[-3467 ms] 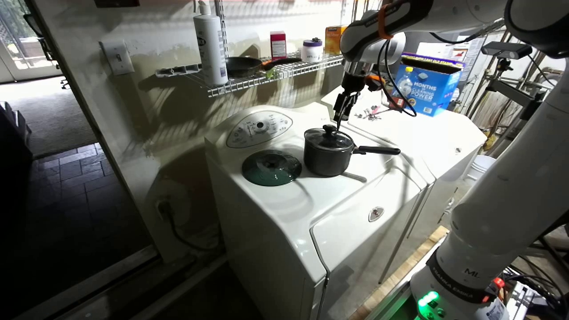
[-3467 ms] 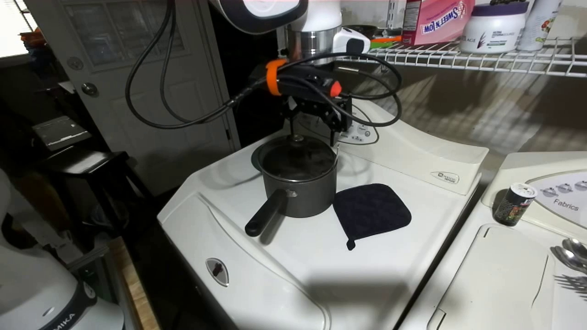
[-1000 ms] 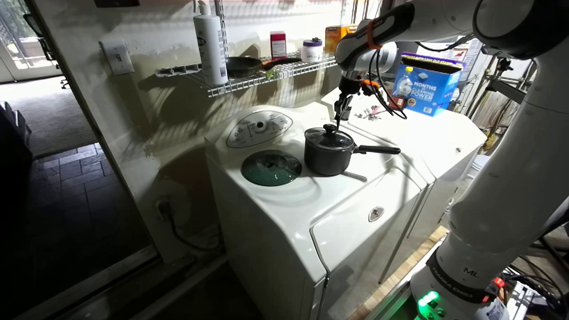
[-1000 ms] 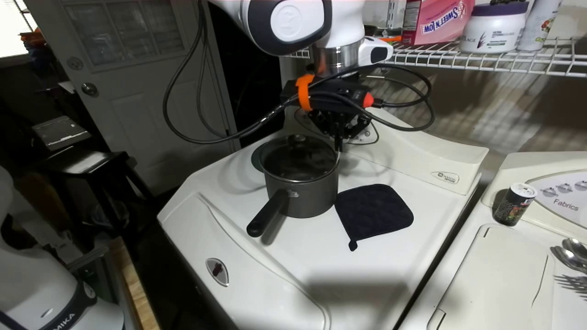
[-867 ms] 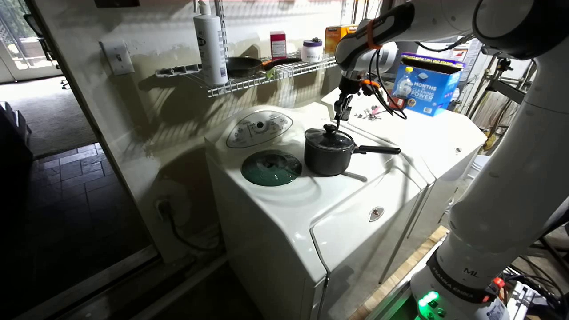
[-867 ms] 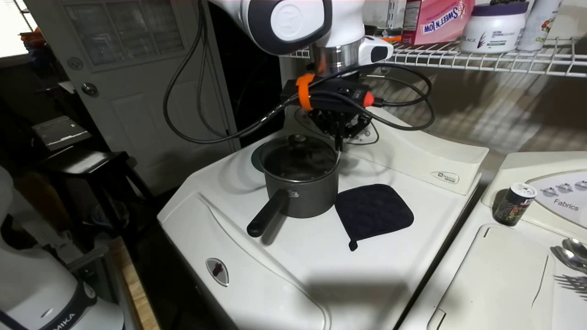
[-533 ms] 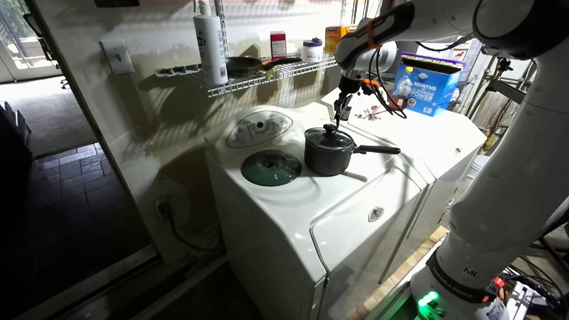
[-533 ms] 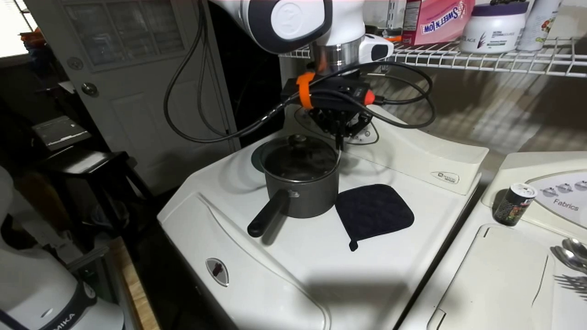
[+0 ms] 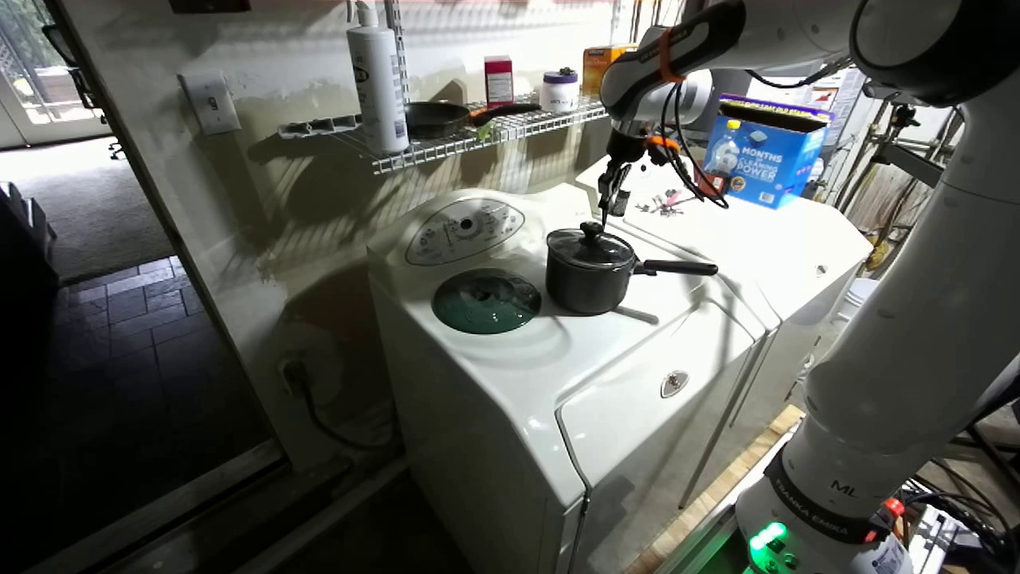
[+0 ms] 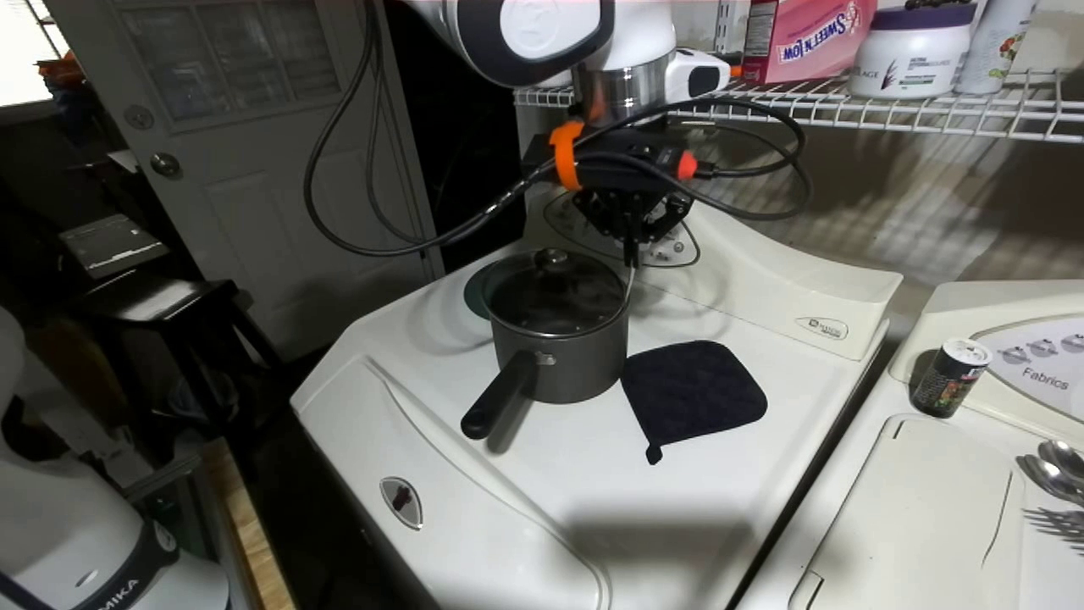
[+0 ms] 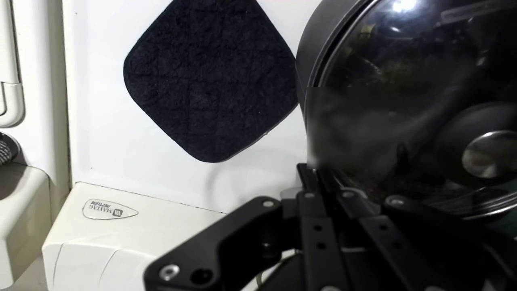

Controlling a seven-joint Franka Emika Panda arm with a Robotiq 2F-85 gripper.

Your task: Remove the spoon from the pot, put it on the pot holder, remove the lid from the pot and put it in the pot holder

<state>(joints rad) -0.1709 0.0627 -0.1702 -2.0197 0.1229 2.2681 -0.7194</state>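
The pot (image 10: 559, 364), dark grey with a long black handle (image 10: 500, 398), stands on a white washer top. Its glass lid (image 10: 542, 296) with a dark knob (image 9: 590, 231) sits on it. At the rim nearest the control panel, the spoon's thin metal handle (image 10: 630, 284) rises out of the pot; its lower part is hidden. My gripper (image 10: 632, 254) is shut on the upper end of that handle, just above the rim. A blurred patch covers the fingertips in the wrist view, where both fingers show. The dark navy pot holder (image 10: 694, 390) lies flat beside the pot.
A green disc (image 9: 486, 301) lies beside the pot. The washer's raised control panel (image 9: 466, 227) stands behind. A wire shelf (image 10: 847, 110) with bottles and boxes overhangs. On the neighbouring machine are a black can (image 10: 950, 377) and metal spoons (image 10: 1054, 474).
The gripper stood open above the rim a few seconds ago, then shut on the spoon's handle. Over the last half second it has risen slightly, and more of the handle shows.
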